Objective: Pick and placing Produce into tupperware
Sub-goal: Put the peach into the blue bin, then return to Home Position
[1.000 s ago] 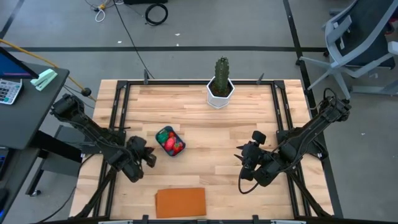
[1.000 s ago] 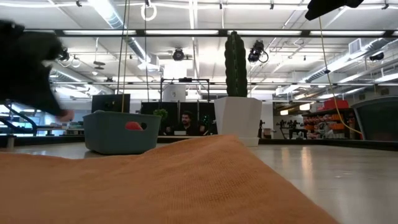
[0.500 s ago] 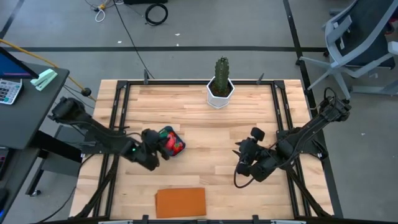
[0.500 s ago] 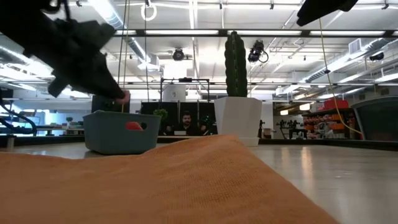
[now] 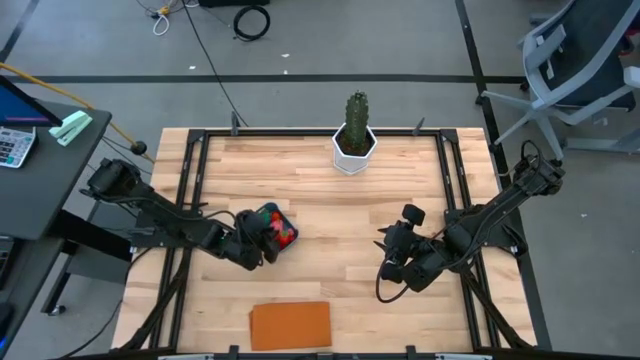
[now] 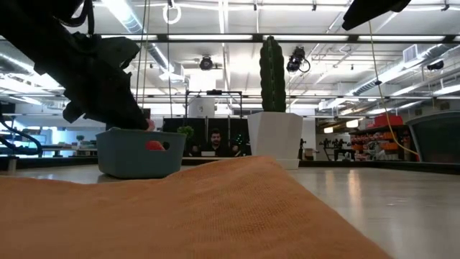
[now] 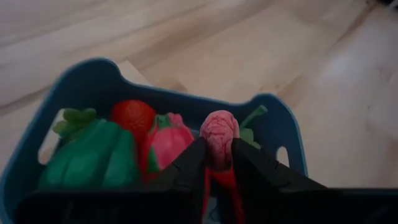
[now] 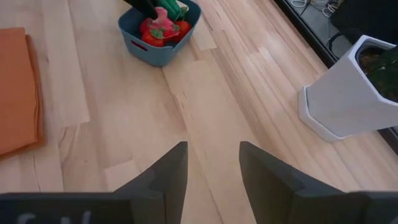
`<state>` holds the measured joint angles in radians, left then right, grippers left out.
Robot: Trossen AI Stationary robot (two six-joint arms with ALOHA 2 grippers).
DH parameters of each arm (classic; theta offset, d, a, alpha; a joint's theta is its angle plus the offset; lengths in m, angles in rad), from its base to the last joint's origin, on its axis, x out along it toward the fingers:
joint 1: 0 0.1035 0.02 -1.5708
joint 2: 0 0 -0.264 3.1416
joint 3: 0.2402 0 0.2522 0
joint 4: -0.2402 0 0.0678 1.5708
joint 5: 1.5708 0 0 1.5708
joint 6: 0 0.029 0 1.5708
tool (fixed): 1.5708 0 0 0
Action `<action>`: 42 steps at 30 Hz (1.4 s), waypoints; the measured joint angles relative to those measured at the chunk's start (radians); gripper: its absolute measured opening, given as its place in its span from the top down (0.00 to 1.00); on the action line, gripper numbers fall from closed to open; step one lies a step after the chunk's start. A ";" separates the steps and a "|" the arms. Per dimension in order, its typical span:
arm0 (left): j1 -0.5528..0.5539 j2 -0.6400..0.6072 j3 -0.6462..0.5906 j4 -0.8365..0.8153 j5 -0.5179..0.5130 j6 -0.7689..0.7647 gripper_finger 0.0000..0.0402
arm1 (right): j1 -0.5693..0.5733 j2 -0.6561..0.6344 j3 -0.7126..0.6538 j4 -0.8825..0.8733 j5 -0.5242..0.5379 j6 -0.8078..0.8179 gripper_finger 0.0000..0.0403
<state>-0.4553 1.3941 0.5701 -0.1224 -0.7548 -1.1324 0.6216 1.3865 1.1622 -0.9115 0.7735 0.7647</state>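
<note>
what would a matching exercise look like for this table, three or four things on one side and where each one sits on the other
Things:
1. cactus pot
2. orange cloth
3. blue container
4. right gripper

Places:
A. near edge of the table, flat on the wood
B. far edge, middle of the table
C. over bare wood on the right half, holding nothing
D. left of centre, with the left gripper over it and a pink piece between its fingers

Pairs: 1-B, 2-A, 3-D, 4-C
</note>
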 joint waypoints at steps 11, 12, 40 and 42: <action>0.000 -0.001 0.000 0.000 0.027 -0.008 0.75 | 0.000 0.000 0.000 0.000 0.000 -0.001 0.62; 0.000 -0.006 0.002 -0.004 0.027 -0.008 0.76 | 0.000 0.000 0.000 0.000 0.000 -0.003 0.62; -0.061 -0.657 0.784 -0.814 0.022 0.694 0.96 | 0.017 -0.379 0.223 -0.456 0.070 -0.125 0.62; -0.061 -0.701 0.717 -0.814 0.006 0.637 0.97 | 0.042 -0.481 0.127 -0.389 0.078 -0.094 0.61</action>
<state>-0.5159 0.6936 1.2874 -0.9364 -0.7492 -0.4953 0.6637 0.9050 1.2890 -1.3005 0.8512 0.6711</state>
